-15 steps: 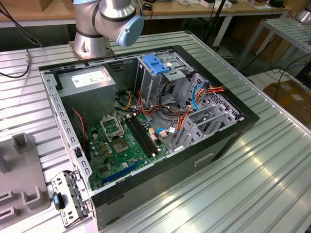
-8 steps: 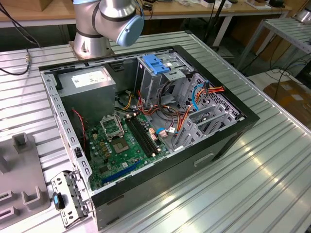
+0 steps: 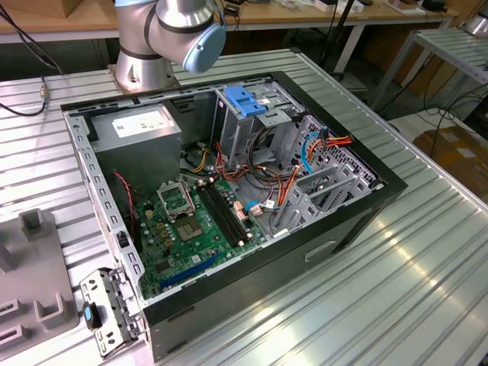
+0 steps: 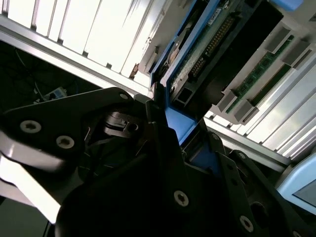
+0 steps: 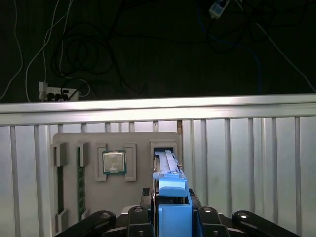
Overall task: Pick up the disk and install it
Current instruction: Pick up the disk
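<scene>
As the gripper (image 5: 174, 219) releases it, the disk (image 5: 173, 195) — flat, blue-railed — stands edgewise.

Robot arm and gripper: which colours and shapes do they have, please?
In the exterior view the arm has rounded silver metal joints, one closed by a light blue round cap. In both wrist views the gripper is black, built of flat angular links joined with silver screws.
</scene>
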You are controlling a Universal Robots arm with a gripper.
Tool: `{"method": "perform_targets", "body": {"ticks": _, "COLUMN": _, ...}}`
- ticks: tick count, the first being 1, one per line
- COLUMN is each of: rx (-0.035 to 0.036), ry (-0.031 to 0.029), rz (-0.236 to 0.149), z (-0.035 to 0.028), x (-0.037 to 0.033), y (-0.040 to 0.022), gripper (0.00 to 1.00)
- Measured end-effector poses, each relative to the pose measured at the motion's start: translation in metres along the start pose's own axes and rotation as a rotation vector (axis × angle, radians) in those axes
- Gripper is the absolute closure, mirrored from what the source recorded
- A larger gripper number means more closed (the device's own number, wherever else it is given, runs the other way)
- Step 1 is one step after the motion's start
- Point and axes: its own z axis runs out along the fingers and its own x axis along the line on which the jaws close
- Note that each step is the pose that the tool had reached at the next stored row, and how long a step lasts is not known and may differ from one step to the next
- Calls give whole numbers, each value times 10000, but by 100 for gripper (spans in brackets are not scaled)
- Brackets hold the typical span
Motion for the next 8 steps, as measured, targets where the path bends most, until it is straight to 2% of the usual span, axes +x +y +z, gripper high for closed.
{"method": "perform_targets", "body": {"ticks": 5, "rx": 1, "ry": 0, "rz": 0, "z": -50, "x": 1, "y": -1, "gripper": 63}}
{"method": "perform_targets", "body": {"ticks": 8, "rx": 3, "ry": -2, "rz": 0, "z": -54, "x": 1, "y": -1, "gripper": 63}}
